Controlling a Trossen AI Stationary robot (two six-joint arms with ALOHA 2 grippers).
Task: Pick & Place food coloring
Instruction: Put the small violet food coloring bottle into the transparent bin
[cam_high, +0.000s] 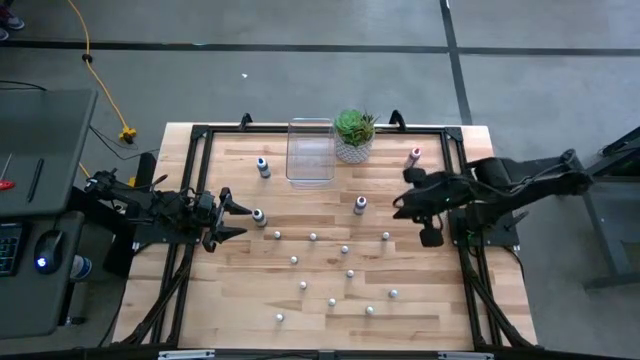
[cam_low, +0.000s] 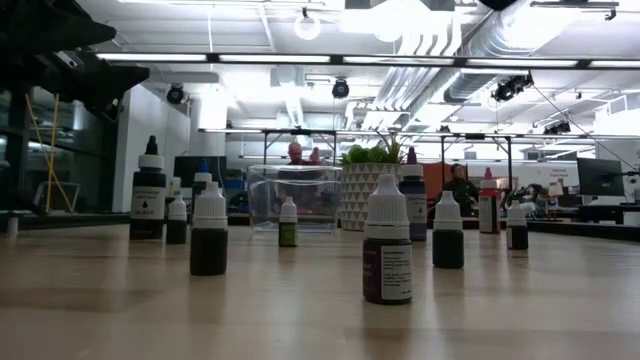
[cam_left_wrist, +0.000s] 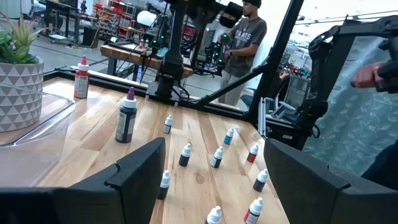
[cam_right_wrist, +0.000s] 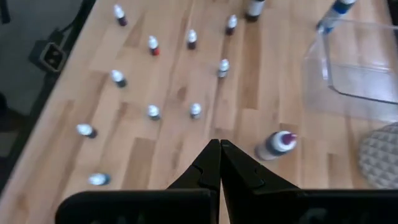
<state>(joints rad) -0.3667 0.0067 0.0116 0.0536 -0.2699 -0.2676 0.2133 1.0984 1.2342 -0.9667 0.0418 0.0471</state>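
Observation:
Several tiny food coloring bottles stand upright and scattered over the near half of the wooden table. Larger ones stand farther back: a blue-capped one, a red-capped one, a purple-capped one and a black-capped one. My left gripper is open at the table's left, its fingers pointing right, just short of the black-capped bottle. In the left wrist view its fingers stand wide apart with small bottles ahead. My right gripper is shut, hovering to the right of the purple-capped bottle.
A clear rectangular bin sits at the far middle of the table, with a green succulent in a white pot to its right. A black frame runs round the table's edge. A person stands beyond the table.

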